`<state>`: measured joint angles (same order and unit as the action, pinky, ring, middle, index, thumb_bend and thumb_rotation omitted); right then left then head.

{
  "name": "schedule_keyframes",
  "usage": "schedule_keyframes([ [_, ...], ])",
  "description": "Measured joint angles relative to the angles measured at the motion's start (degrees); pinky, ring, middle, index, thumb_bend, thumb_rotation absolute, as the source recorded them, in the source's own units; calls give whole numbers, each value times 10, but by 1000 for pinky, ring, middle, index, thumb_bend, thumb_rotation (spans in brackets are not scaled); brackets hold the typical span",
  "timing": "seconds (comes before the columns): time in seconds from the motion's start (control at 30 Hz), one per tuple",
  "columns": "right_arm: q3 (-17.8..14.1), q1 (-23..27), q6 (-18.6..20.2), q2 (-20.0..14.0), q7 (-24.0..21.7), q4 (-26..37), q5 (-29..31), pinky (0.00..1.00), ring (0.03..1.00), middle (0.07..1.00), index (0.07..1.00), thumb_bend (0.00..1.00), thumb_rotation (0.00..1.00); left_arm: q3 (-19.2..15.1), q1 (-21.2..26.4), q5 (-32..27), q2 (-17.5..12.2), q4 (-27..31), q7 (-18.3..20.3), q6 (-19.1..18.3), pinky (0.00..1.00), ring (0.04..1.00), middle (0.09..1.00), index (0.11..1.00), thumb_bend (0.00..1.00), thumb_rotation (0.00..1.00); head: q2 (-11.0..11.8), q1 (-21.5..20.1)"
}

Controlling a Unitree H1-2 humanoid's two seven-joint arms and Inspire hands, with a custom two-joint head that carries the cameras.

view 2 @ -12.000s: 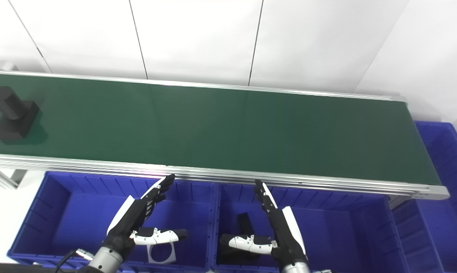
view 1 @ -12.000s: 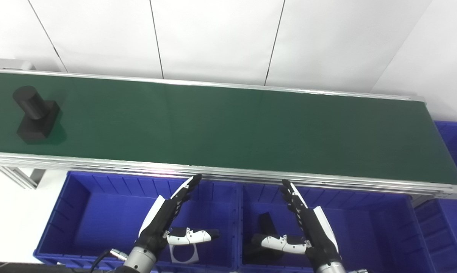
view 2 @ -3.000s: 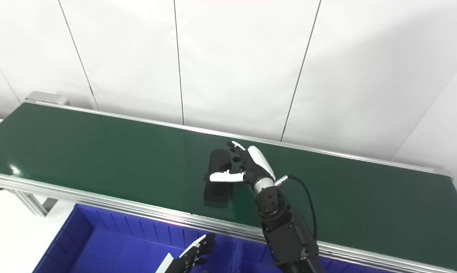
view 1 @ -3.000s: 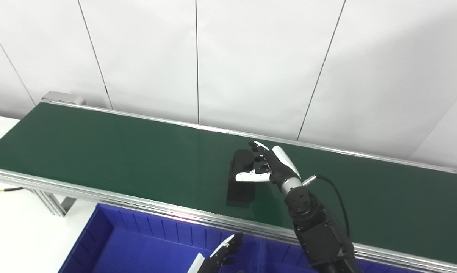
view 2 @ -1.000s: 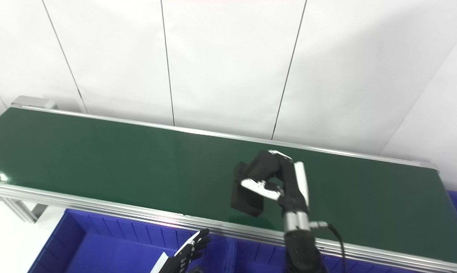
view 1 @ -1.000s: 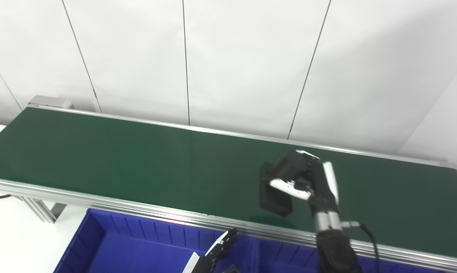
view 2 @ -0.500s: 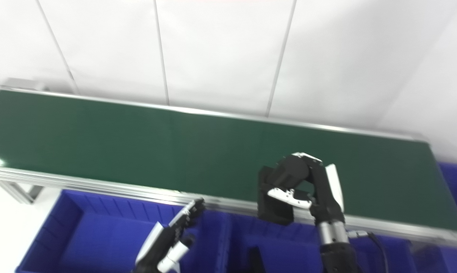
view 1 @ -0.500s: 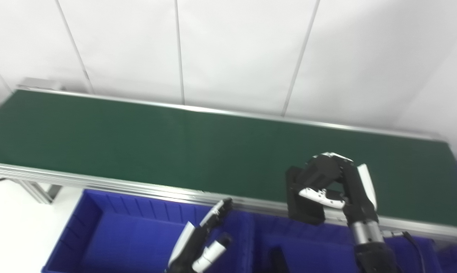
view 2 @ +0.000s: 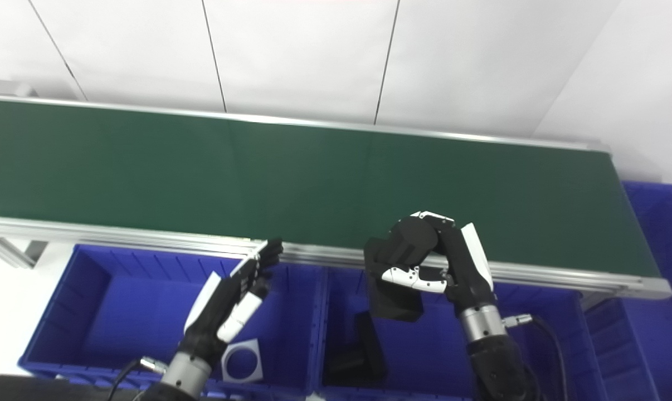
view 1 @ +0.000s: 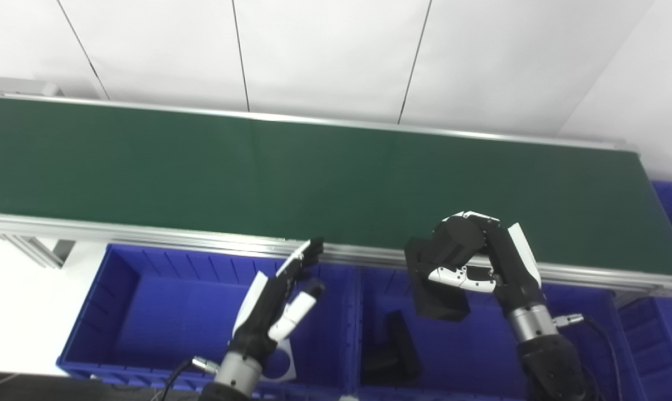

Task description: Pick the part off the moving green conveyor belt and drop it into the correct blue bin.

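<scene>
My right hand (view 1: 489, 262) is shut on the black part (view 1: 439, 275), a cylinder on a square base. It holds the part in the air over the middle blue bin (view 1: 481, 356), just in front of the green conveyor belt (view 1: 258, 161). A similar black part (view 1: 394, 351) lies in that bin. My left hand (view 1: 277, 301) is open and empty over the left blue bin (view 1: 146, 312). A white label with a circle outline (view 2: 241, 362) lies in the left bin.
The belt's silver front rail (view 1: 146, 236) runs just behind both bins. A third blue bin (view 1: 670, 334) stands at the right, past the belt's end. A white panelled wall (view 1: 336, 50) rises behind the belt.
My right hand has carried the black part off the belt, towards me and down over the middle bin. The camera has tilted down, bringing more of the bins and my left hand into view.
</scene>
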<state>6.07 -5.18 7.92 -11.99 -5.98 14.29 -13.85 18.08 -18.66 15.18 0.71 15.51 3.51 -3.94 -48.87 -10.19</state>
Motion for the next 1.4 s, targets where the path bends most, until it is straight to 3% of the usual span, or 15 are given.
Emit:
schedule_keyframes([
  [0.07,6,0,13,-2,-1,-2,-24,158,445,405,493,509,0,-5,0,0,0,7,2,-9,865,898,897,899,582,950,-6,-10],
  [0.17,25,0,49,-5,-13,-3,-60,128,405,487,486,512,0,-8,-1,-1,0,22,3,-16,872,901,896,901,586,949,-11,-18],
  [0.23,34,1,76,-6,-24,-3,-78,106,225,475,485,517,0,-9,-1,-5,-1,30,6,-22,878,903,894,903,583,947,-13,-22],
  [0.3,41,1,100,-7,-32,-3,-95,102,174,471,485,519,0,-12,-1,-12,-5,33,13,-24,886,907,897,907,584,950,-19,-34],
  [0.57,112,15,180,-29,-81,-1,-208,198,296,429,499,515,0,-24,-2,-33,-19,48,26,-48,906,910,895,908,622,951,-21,-56],
  [0.77,111,24,190,-11,-123,-12,-293,155,240,471,487,524,0,-29,-2,-35,-22,50,32,-48,900,905,891,908,624,956,-11,-59],
  [0.83,111,24,190,-2,-135,-23,-316,190,290,478,490,522,0,-32,-3,-35,-23,50,35,-48,899,904,890,906,630,950,-7,-57],
  [0.87,110,23,190,3,-143,-29,-330,369,505,508,489,517,0,-33,-3,-36,-23,50,36,-48,896,904,892,906,627,947,-4,-57],
  [0.9,109,24,190,8,-154,-33,-346,382,520,511,489,517,0,-35,-4,-42,-23,50,36,-48,895,904,892,906,627,946,-4,-57],
  [0.93,108,24,190,13,-163,-39,-365,439,581,644,493,507,56,-36,-4,-46,-23,50,37,-48,899,906,893,908,632,944,2,-58],
  [1.0,108,25,190,21,-184,-49,-400,482,636,779,496,501,105,-37,-6,-47,-24,50,38,-48,898,907,893,909,635,947,7,-58],
  [1.07,108,24,190,26,-197,-53,-423,565,700,821,497,500,118,-38,-8,-47,-25,48,40,-45,898,904,892,910,633,944,22,-53],
  [1.13,109,24,190,31,-193,-60,-439,709,803,851,727,515,31,-40,-10,-48,-28,45,40,-41,897,905,894,913,634,937,29,-48],
  [1.3,141,14,190,21,-179,-57,-492,975,968,886,828,513,132,-42,-16,-60,-34,34,41,-29,904,907,894,910,646,921,38,-50],
  [1.4,147,8,190,18,-178,-54,-519,994,986,898,837,534,141,-43,-19,-67,-37,33,41,-27,902,906,895,912,644,919,42,-50],
])
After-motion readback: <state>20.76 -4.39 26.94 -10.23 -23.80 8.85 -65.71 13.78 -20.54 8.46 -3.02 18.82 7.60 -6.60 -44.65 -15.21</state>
